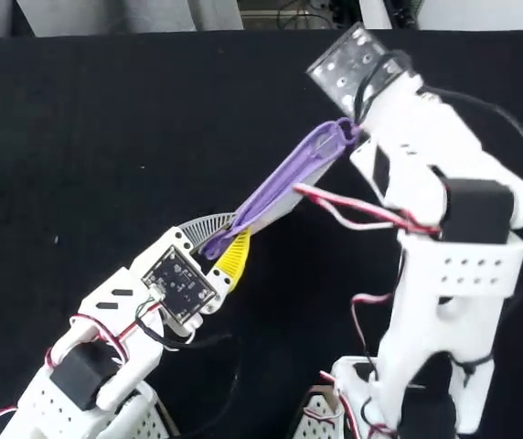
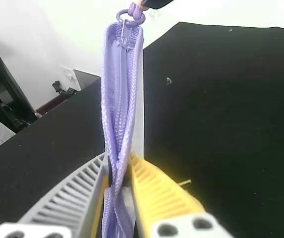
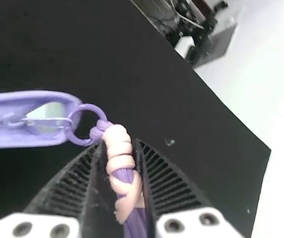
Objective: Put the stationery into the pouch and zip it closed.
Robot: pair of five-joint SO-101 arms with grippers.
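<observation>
A purple zip pouch (image 1: pixel 284 183) hangs stretched in the air between my two arms, above the black table (image 1: pixel 79 137). My left gripper (image 1: pixel 220 245), with one grey and one yellow finger, is shut on the pouch's lower end (image 2: pixel 117 148). My right gripper (image 1: pixel 386 127) holds the other, higher end: it is shut on the pink and purple cord tassel (image 3: pixel 119 168) tied to the zip pull ring (image 3: pixel 85 124). The zip slider (image 2: pixel 127 29) sits at the end by the right gripper, and the zip line looks closed along the pouch. No loose stationery is in sight.
The black table spreads wide on the left and behind the arms. The right arm's white body (image 1: pixel 444 274) stands tall at the front right, with red and white cables (image 1: pixel 353 210) hanging beside the pouch. Beyond the table's far edge is room clutter (image 2: pixel 3 104).
</observation>
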